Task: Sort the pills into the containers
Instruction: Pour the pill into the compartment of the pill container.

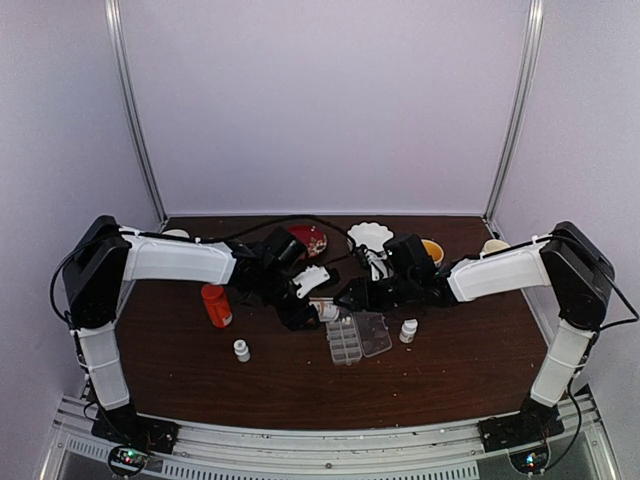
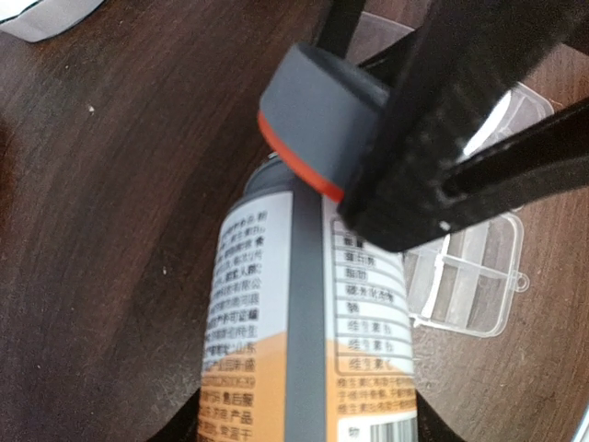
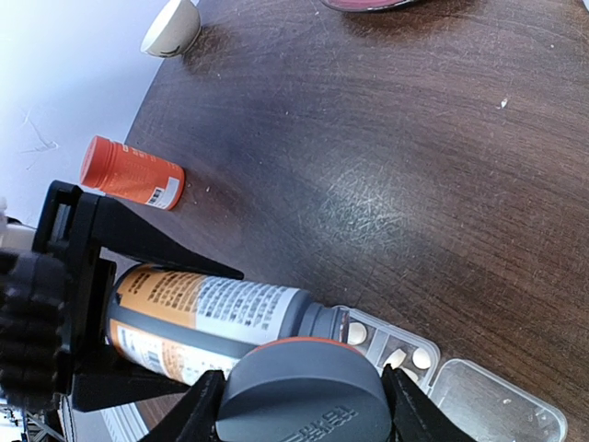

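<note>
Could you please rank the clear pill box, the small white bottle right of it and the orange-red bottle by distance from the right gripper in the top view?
1. Clear pill box, at the right gripper's near side.
2. Small white bottle, right of the box.
3. Orange-red bottle, far left.

- The top camera hangs high above and behind the two arms, tilted down and forward. It takes in the whole dark table (image 1: 470, 370) and the back wall (image 1: 320, 100), and everything looks small.
- The left wrist camera sits very close, looking down the labelled bottle (image 2: 304, 313) toward its grey cap (image 2: 313, 120). The clear pill box (image 2: 469, 285) lies beyond on the right.
- The right wrist camera faces the opposite way from just behind the cap. It looks along the bottle and across the tabletop to the orange-red bottle (image 3: 129, 172).
- Both wrist views share bottle, cap and pill box; the top view holds them all mid-table.
</note>
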Action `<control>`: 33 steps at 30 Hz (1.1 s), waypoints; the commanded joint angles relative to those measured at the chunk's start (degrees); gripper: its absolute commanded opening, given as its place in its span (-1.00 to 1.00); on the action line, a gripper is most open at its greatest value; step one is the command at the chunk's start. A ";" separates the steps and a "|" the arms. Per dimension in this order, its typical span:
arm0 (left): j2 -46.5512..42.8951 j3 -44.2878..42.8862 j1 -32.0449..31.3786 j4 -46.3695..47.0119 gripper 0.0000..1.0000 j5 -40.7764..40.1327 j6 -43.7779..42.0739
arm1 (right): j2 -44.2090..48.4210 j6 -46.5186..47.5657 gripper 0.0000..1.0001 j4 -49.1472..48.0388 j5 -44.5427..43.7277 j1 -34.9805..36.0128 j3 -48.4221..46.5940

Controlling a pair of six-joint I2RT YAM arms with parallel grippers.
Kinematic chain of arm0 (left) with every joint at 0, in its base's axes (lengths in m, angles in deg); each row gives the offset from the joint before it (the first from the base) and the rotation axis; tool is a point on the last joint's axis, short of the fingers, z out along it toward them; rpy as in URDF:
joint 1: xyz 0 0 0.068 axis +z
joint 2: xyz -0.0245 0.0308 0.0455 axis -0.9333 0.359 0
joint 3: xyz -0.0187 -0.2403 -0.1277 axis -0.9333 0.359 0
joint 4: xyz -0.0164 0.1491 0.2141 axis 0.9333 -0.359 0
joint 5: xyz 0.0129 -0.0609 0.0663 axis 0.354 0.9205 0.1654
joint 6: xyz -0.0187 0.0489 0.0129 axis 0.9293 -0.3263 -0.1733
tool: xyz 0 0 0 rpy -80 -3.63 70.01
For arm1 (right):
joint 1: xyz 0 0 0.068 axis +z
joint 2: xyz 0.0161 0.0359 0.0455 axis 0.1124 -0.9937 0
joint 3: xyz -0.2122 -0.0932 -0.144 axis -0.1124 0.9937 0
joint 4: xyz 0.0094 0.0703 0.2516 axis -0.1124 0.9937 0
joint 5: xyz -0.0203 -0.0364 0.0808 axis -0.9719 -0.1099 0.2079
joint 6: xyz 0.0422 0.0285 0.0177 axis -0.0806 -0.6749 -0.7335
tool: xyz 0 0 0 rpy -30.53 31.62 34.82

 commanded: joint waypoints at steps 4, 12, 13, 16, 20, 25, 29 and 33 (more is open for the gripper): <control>-1.95 1.28 1.48 2.19 -1.00 -1.71 0.86 | 2.38 0.59 -1.00 -0.57 -1.05 -0.16 -0.41; -1.52 2.17 1.73 2.06 -1.00 -0.38 0.41 | 2.06 1.21 -1.00 0.33 -1.05 -0.17 -2.22; -1.43 2.14 1.75 2.07 -1.00 -0.23 0.45 | 1.99 1.63 -1.00 1.11 -1.56 -0.09 -2.52; -1.24 2.09 1.74 1.70 -1.00 0.29 0.20 | 2.02 4.24 -1.00 4.15 -3.76 0.29 -4.25; -1.15 1.74 1.74 1.16 -1.00 2.03 -0.52 | 1.15 6.61 -1.00 7.97 -5.01 0.76 -6.69; -0.86 1.70 1.73 0.67 -1.00 2.17 -0.65 | -0.46 6.32 -1.00 8.01 -4.86 1.10 -6.68; 0.03 1.17 1.81 0.32 -1.00 2.37 -0.56 | -2.56 7.89 -1.00 13.25 -6.98 2.16 -9.05; 0.34 0.59 1.78 0.03 -1.00 2.62 -0.49 | -0.64 8.37 -1.00 13.84 -9.34 1.96 -8.97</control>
